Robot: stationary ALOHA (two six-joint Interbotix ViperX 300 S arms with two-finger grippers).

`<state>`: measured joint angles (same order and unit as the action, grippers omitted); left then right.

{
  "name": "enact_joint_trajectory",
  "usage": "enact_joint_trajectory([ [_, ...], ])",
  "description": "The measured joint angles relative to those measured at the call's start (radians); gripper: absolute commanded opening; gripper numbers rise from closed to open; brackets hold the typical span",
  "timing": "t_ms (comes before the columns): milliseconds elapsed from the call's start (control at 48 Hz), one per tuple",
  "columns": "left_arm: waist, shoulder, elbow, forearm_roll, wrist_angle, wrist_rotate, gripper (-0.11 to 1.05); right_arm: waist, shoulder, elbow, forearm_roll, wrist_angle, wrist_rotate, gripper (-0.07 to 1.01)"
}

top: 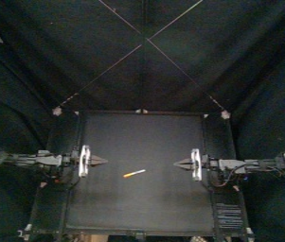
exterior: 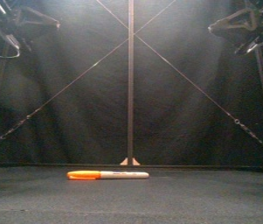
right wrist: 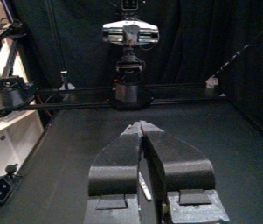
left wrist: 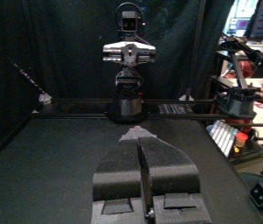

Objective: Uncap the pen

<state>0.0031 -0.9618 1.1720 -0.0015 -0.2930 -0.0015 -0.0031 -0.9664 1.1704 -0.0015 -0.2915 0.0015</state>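
Well, the marker pen [top: 133, 175] lies flat on the black table [top: 145, 132], a little in front of the middle and roughly between the two arms. Seen from above it sits at a slant, its left end nearer the front edge of the table. From table height you can see the orange cap [exterior: 83, 175] on the end toward the left arm. The white barrel with dark print [exterior: 124, 175] points toward the right arm. The cap is on the pen.

Neither arm touches it. The left gripper [top: 103, 163] reaches in level from the left side of the table, tips pointing toward the middle. In its own wrist view the two jaws are pressed together to a point [left wrist: 137, 133], with nothing between them. The right gripper [top: 176, 164] mirrors it from the right side, and its jaws are likewise closed tip to tip [right wrist: 138, 128] and empty. Both grippers hang above the table surface, well apart from the pen, which lies in the gap between them and slightly closer to the front.
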Motion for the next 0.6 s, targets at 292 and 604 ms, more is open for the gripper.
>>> enact_joint_trajectory([
  [292,0.000,0.175,0.017,-0.003,-0.008,-0.0015,0.08,-0.032,0.339,-0.034,0.005,-0.069,0.008,0.16],
  [604,0.000,0.357,0.008,-0.003,-0.008,0.0000,0.44,-0.101,0.857,-0.284,-0.031,-0.009,0.005,0.78],
])
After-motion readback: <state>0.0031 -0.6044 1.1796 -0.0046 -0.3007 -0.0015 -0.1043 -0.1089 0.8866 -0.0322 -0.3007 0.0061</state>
